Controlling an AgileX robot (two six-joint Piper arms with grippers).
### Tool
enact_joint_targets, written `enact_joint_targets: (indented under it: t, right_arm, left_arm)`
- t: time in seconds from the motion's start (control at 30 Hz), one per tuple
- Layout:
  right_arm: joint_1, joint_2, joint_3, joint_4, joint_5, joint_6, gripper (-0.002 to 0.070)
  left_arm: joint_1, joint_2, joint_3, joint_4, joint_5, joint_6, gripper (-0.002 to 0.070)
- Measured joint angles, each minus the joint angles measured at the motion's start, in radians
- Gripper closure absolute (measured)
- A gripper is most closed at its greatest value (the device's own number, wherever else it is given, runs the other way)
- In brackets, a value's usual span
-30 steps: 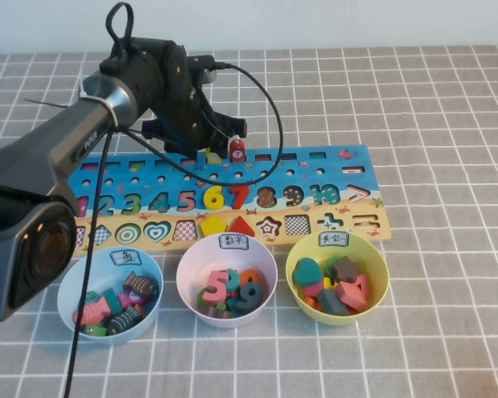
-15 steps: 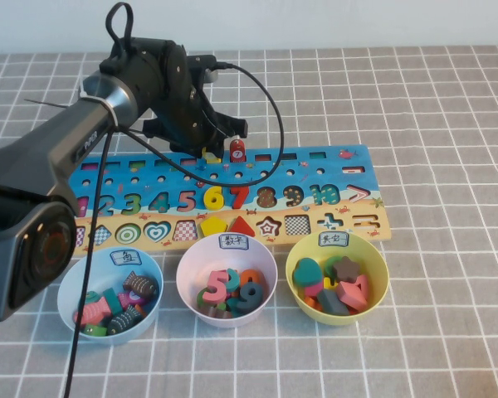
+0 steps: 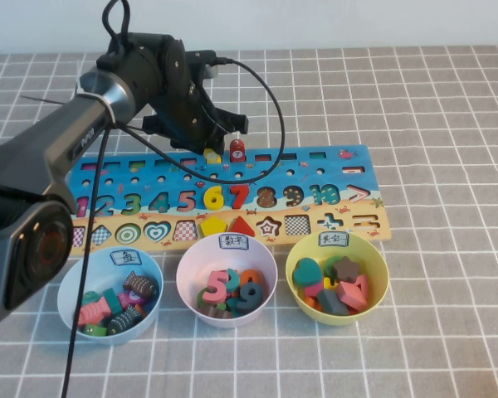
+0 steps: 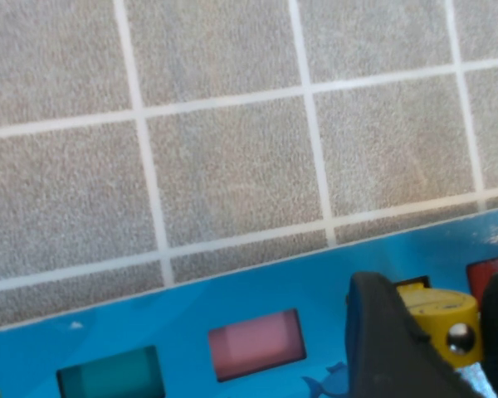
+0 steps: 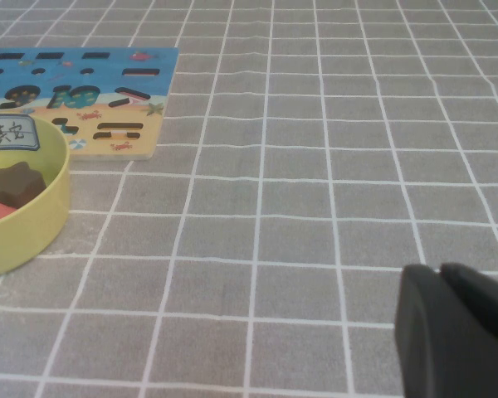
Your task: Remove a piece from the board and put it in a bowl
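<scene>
High view: left tool [image 3: 209, 149] at the board's [image 3: 332, 178] far edge, fingers closed on the yellow piece [image 3: 212, 154] beside a red piece [image 3: 236, 150]; blue bowl [image 3: 70, 290] near the front. Left wrist view: piece [image 4: 438, 322] sits between dark fingers [image 4: 390, 340]. Right wrist view: right tool [image 5: 456, 332] low over the desk [image 5: 315, 166], fingers together, empty.

The left gripper [image 3: 209, 143] hides part of the yellow fish piece [image 4: 438, 313] in the high view. The left wrist view's edge cuts off the board [image 4: 232, 303]. The right gripper [image 5: 461, 332] shows only as a dark tip cropped by the right wrist view's edge.
</scene>
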Motion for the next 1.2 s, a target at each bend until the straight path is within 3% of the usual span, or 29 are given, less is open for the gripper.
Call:
enact_joint_targets:
  t: [0.5, 0.77, 1.2]
  right_arm:
    - [0.000, 0.000, 0.000, 0.000, 0.000, 0.000, 0.0694]
    - [0.000, 0.000, 0.000, 0.000, 0.000, 0.000, 0.0694]
    - [0.000, 0.000, 0.000, 0.000, 0.000, 0.000, 0.0694]
  left_arm:
    - [0.000, -0.009, 0.000, 0.000, 0.002, 0.030, 0.0465]
    - [0.000, -0.009, 0.000, -0.002, -0.007, 0.046, 0.0363]
    - [0.000, 0.002, 0.000, -0.002, -0.031, 0.046, 0.0348]
